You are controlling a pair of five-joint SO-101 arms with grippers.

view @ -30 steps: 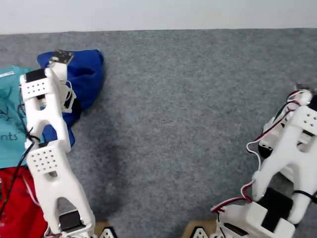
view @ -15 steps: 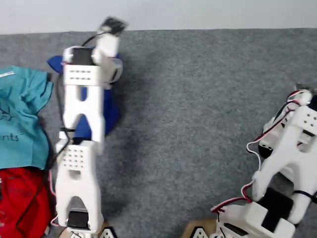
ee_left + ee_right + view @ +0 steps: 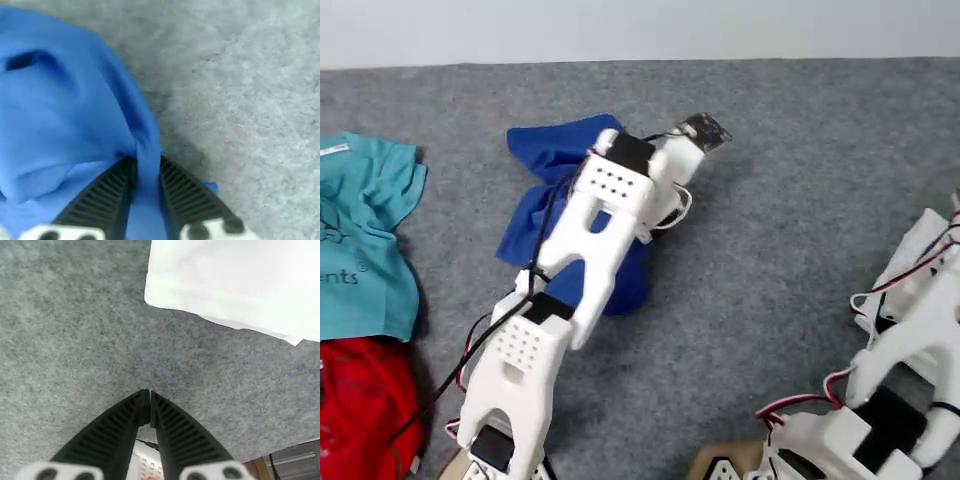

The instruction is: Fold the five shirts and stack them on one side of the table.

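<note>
My left gripper (image 3: 147, 164) is shut on a fold of the blue shirt (image 3: 65, 100), with the cloth pinched between both black fingers. From above, the left arm (image 3: 610, 200) stretches to the middle of the table and the crumpled blue shirt (image 3: 555, 165) trails behind and under it. A teal shirt (image 3: 360, 250) lies flat at the left edge, with a red shirt (image 3: 360, 400) nearer the front left corner. My right gripper (image 3: 150, 394) is shut on nothing above bare grey mat, close to a white shirt (image 3: 235, 280).
Grey mat (image 3: 800, 180) covers the table, with open room between the two arms. The right arm (image 3: 910, 350) stands at the front right with loose wires. A pale wall runs along the far edge of the table.
The left arm has swung from the far left corner toward the middle, dragging the blue shirt with it. The right arm has shifted slightly toward the right edge.
</note>
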